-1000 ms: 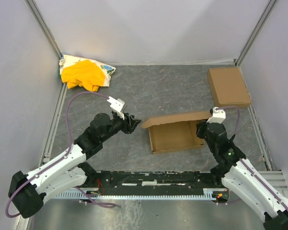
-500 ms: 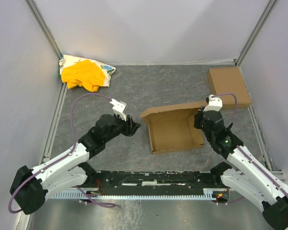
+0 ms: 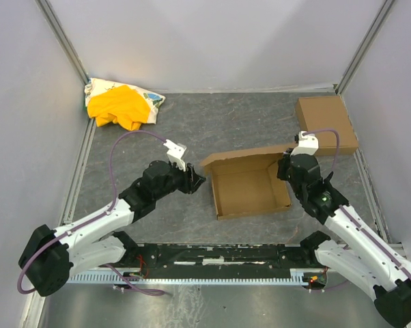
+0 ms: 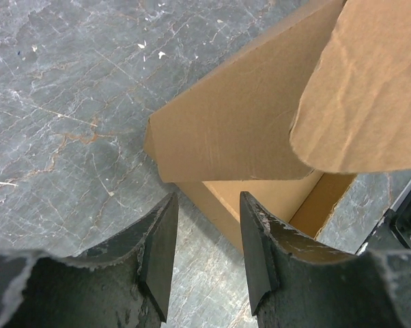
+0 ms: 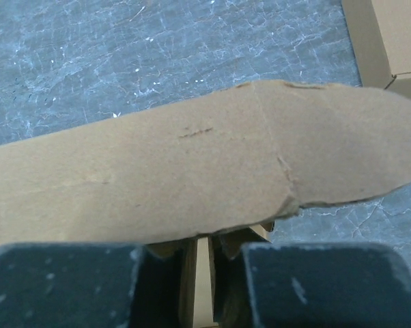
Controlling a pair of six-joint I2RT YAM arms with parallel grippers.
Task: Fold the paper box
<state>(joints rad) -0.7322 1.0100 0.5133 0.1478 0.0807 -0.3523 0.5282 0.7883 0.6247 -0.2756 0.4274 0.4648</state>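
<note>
Paper box [image 3: 250, 186] lies half-formed on the grey table [image 3: 226, 123], its shallow tray open to the top camera. Its long lid flap [image 3: 246, 158] stands up along the far edge of the paper box.

The left gripper [image 3: 196, 179] is just beside the far-left corner of the paper box. In the left wrist view its fingers [image 4: 158, 253] are parted, with only table and the foot of the box wall showing between them. The corner of the box is close ahead of the tips, not touching them.

The right gripper [image 3: 287, 174] is at the right wall of the paper box. In its wrist view the rounded flap end [image 5: 192, 171] fills most of the frame and hides the fingertips. Cardboard edges sit in the gap between the two dark fingers [image 5: 62, 283], but I cannot tell whether the pads are pressing on them.

A smaller folded box [image 3: 326, 124] lies beyond the far-right corner of the paper box, near it but apart. Its edge also shows at the top right of the right wrist view. Well away past the far-left corner of the paper box, a yellow cloth [image 3: 120, 106] is bunched on a patterned fabric [image 3: 153, 101].
</note>
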